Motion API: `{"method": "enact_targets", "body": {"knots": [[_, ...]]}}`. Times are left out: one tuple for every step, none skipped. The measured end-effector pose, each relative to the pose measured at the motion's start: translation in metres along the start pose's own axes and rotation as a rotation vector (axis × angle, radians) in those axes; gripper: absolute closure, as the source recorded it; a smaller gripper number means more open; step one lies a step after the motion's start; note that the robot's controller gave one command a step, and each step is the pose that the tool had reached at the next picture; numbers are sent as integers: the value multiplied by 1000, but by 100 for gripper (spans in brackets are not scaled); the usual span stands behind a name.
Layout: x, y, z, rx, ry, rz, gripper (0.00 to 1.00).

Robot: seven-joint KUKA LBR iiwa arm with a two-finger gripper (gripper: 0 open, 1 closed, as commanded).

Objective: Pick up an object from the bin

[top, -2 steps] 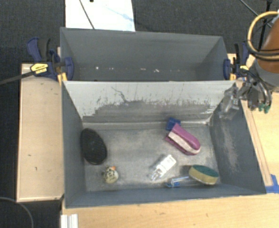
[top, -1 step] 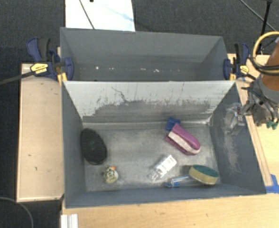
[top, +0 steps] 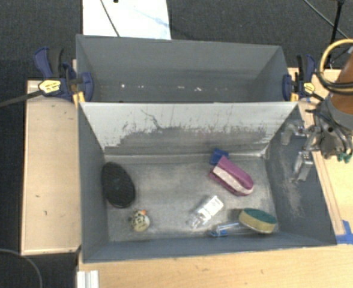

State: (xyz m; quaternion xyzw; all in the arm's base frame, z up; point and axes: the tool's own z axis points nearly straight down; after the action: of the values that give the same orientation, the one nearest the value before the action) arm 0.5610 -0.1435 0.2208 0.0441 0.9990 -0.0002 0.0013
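One camera looks down on the grey bin from above, set off toward 6 o'clock — the wall at 12 o'clock shows its broad inner face, the 6 o'clock wall barely its rim. It stands back enough to take in the whole bin and some floor — the arm enters at 3 o'clock.

arm at bin right wall; purple-white block nearest; black oval far left

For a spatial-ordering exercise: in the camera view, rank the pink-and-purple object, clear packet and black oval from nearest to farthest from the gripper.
From the gripper, at right:
1. pink-and-purple object, right of centre
2. clear packet, front middle
3. black oval, far left
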Motion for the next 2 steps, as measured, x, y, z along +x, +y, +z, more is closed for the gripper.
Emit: {"method": "enact_targets", "body": {"knots": [[11,88,82,-3,7,175,0],[9,114,154,-1,7,281,0]]}}
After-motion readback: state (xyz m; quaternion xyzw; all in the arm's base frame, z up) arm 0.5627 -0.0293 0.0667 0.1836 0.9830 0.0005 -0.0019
